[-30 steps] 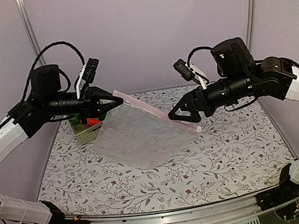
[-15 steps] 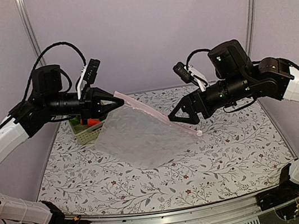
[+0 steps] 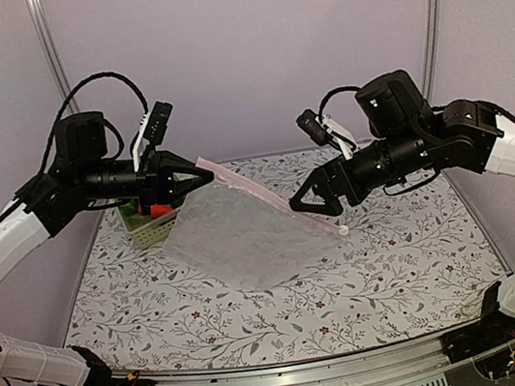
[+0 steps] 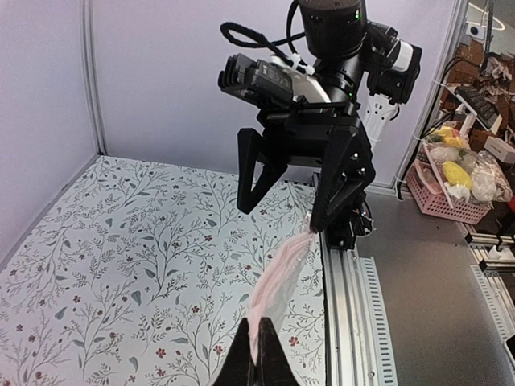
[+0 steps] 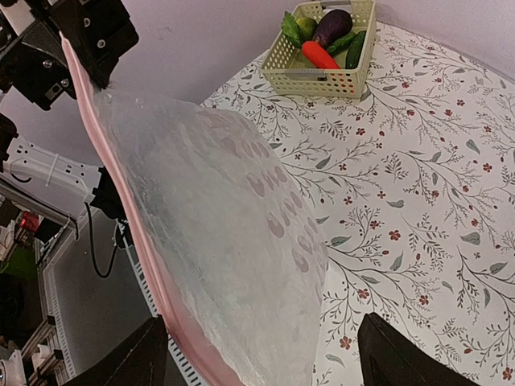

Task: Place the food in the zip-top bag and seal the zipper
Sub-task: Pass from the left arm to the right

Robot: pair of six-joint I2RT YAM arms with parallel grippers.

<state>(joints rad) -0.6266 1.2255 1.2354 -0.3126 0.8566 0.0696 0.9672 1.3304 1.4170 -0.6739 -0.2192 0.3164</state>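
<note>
Hanging in the air just beside the basket [image 3: 149, 234], the clear bag [image 3: 245, 239] slants away from it and sags toward the flowered table [image 3: 395, 259]; the pink zipper [image 3: 259, 193] forms its raised upper edge. The left gripper [image 4: 253, 354] hovers in front of the basket with its fingers pressed together on the near end of the zipper; the right gripper [image 4: 280, 215], on the far side of the bag from the basket, has its fingers spread wide, one tip at the zipper's other end, though whether it touches cannot be told. The food [image 5: 326, 40] lies in the basket, apart from the bag: a purple eggplant [image 5: 330, 24], a red carrot [image 5: 320, 55] and a green cucumber [image 5: 354, 50] side by side.
</note>
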